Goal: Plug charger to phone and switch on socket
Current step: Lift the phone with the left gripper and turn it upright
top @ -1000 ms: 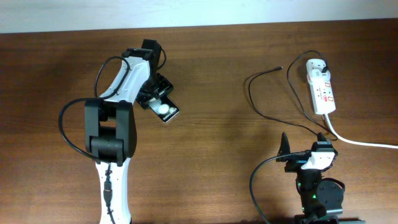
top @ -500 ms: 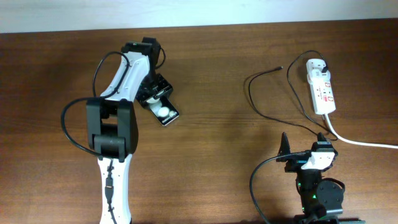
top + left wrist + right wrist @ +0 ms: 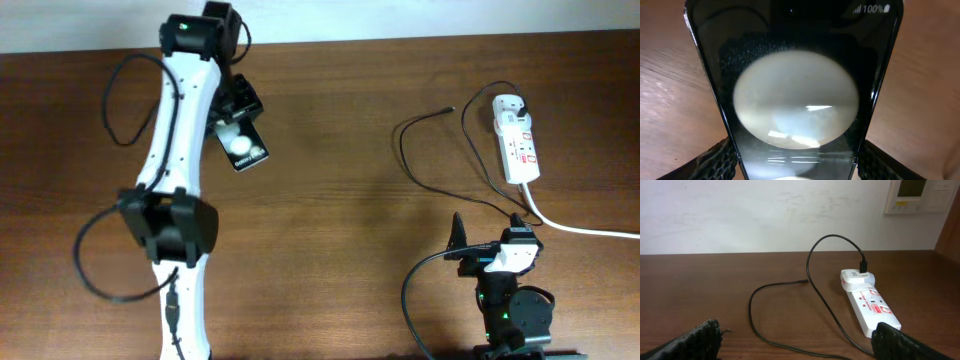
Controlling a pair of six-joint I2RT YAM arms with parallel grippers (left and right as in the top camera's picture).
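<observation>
Left hand point(image 3: 233, 118) clasps the phone point(image 3: 243, 150) between its fingers; right hand point(image 3: 800, 345) stands wide, well apart from it.

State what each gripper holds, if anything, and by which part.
The left gripper clamps the phone by its two long side edges. The right gripper is open and holds nothing.
</observation>
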